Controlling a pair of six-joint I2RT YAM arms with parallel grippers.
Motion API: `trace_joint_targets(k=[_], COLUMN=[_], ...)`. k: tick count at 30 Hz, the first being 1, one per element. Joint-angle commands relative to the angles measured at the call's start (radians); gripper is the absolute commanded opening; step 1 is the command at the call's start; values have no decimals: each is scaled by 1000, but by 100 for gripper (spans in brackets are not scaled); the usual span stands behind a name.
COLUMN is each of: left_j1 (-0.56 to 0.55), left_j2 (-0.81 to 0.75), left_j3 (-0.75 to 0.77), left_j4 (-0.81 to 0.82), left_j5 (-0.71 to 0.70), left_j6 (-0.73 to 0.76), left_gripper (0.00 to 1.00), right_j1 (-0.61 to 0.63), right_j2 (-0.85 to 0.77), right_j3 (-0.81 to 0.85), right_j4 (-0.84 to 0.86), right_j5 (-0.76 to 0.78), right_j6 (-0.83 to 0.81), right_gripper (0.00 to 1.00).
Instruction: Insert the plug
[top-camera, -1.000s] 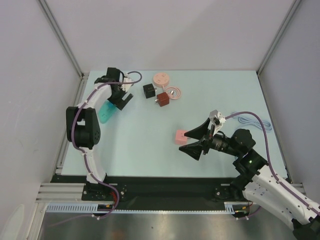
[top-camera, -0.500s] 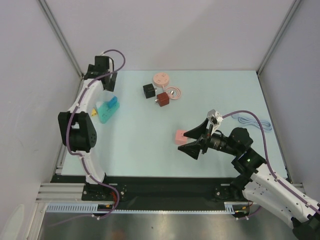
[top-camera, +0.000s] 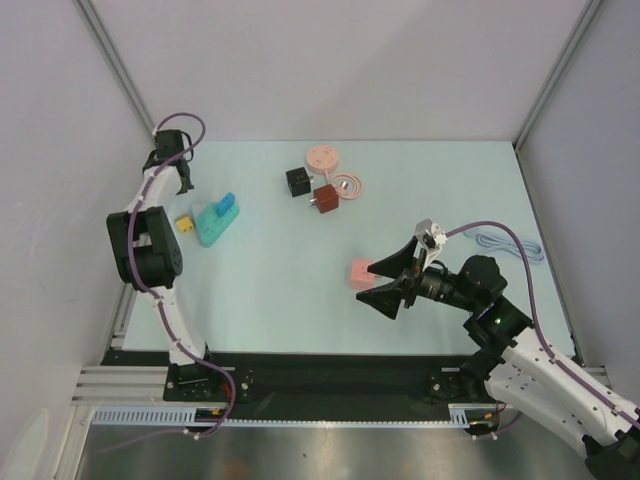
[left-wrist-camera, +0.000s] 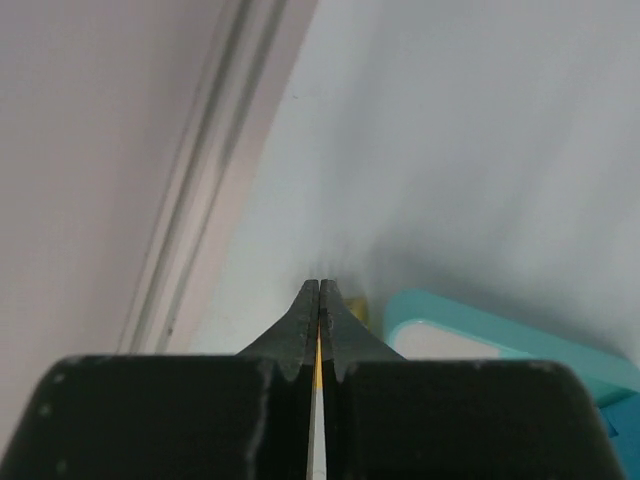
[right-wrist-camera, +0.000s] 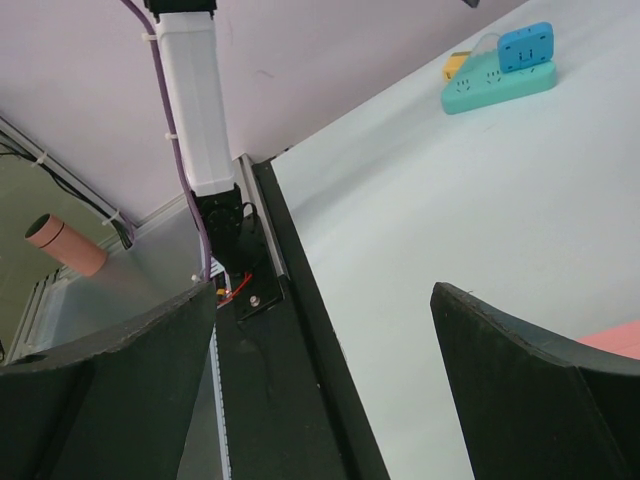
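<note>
The task looks barely begun: the yellow plug (top-camera: 184, 224) lies loose on the desk (top-camera: 430, 200) at the left of the frame, just beside the teal power strip (top-camera: 212, 228). A blue block (top-camera: 227, 204) already sits on the strip's upper end. The left end effector (left-wrist-camera: 319, 285), at the upper left, is pinched together, apparently empty; next it must spread and descend over the plug. The right end effector (top-camera: 386, 283) stands apart beside a pink block (top-camera: 361, 272).

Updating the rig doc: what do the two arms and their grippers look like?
Both arms, left arm and right arm, have white links and black joint housings, each with a purple cable along it. A red light glows on the right arm. The left gripper and right gripper have black, wedge-shaped fingers.
</note>
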Motion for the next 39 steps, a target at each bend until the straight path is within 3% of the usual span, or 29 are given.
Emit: trace_joint_targets(k=[1,9,19,27,29,31,34,39], left_j1=[-17,-14,-49,-155,-232,-276,-320,-345], left_j2=[53,52,-109,-226,-252,-336,-433,-561], left_j3=[9,-59,-324,-503,-548,-652,-715,-642], left_j4=[24,-5,72,147,159,215,231,124], left_j5=[64,86,169,187,174,138,56,-23], left_j6=[-47,-120,-250,-307,-351,-400,-414,-386], left_gripper=[0,0,0,0,0,0,8,33], right_j1=[-7,-7,-7,-10,-11,-10,-11,-11], right_j2=[-11,1,6,39,45,65,116,249], right_j3=[16,13,8,22,25,71,149,198], right_j4=[17,29,37,8,3,-85,-260,-420], right_j5=[-1,-4,1,51,73,195,385,603], right_j6=[-10,-5,-2,-20,-17,-5,39,96], right_gripper=[95,95,95,95,95,94,94,93])
